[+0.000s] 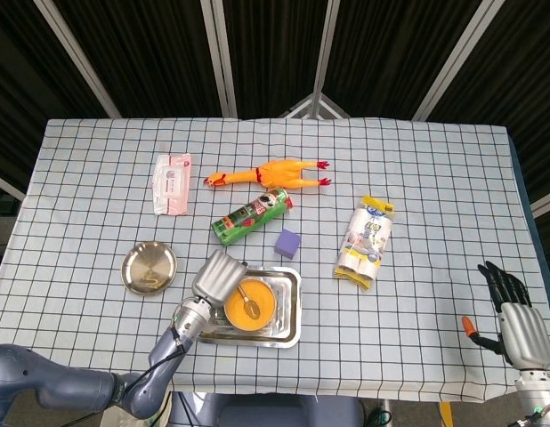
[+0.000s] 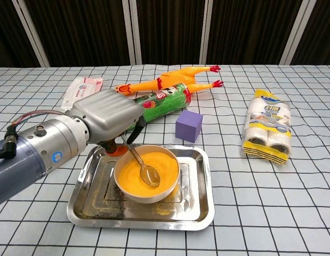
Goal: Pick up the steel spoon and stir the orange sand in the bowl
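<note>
A bowl (image 2: 147, 177) (image 1: 248, 305) of orange sand sits in a steel tray (image 2: 197, 205) (image 1: 291, 329) at the table's front. The steel spoon (image 2: 143, 167) (image 1: 248, 304) slants into the bowl, its scoop lying on the sand. My left hand (image 2: 109, 120) (image 1: 216, 277) holds the spoon's handle at the bowl's back left rim, fingers curled down over it. My right hand (image 1: 512, 312) hovers above the table's front right corner, fingers spread, holding nothing; it shows only in the head view.
A purple cube (image 2: 188, 126), a green can (image 2: 162, 103) and a rubber chicken (image 2: 170, 79) lie behind the tray. A tissue pack (image 2: 267, 132) lies to the right, a wipes packet (image 1: 171, 182) at the back left, a steel plate (image 1: 149, 267) left of the tray.
</note>
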### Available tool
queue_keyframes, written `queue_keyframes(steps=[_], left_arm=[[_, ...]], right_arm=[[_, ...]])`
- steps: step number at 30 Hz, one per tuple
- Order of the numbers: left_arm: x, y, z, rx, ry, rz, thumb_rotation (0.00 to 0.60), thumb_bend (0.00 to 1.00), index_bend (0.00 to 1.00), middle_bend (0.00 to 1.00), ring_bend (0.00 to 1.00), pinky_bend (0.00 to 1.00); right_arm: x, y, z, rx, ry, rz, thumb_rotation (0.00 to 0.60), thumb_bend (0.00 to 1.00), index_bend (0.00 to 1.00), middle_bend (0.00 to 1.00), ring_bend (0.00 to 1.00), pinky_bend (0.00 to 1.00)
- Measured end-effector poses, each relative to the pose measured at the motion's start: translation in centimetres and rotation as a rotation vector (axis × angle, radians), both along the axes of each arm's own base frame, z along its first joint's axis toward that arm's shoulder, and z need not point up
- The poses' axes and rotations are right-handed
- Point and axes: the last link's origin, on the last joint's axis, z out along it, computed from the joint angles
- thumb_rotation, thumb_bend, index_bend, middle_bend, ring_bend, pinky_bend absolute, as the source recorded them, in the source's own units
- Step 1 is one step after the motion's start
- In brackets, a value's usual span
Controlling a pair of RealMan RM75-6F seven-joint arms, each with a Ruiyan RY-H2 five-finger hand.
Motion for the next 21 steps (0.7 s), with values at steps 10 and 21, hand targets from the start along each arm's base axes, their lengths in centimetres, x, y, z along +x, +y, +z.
queue_keyframes(steps=[10, 21], left_arm=[[0.07, 0.07, 0.18, 0.005, -0.005, 0.001, 0.600, 0.51, 0.59, 1.00, 1.00, 1.00], [0.09, 0.09, 0.35, -0.002, -0.009, -0.001, 0.600, 0.47, 0.52, 1.00, 1.00, 1.00]], right_arm=[[0.01, 0.01, 0.00, 0.000, 0.001, 0.001, 0.600, 0.40, 0.00, 0.00, 0.00, 0.00], [0.03, 0.04, -0.01, -0.001, 0.000, 0.001, 0.600, 0.40, 0.00, 0.00, 0.00, 0.00]])
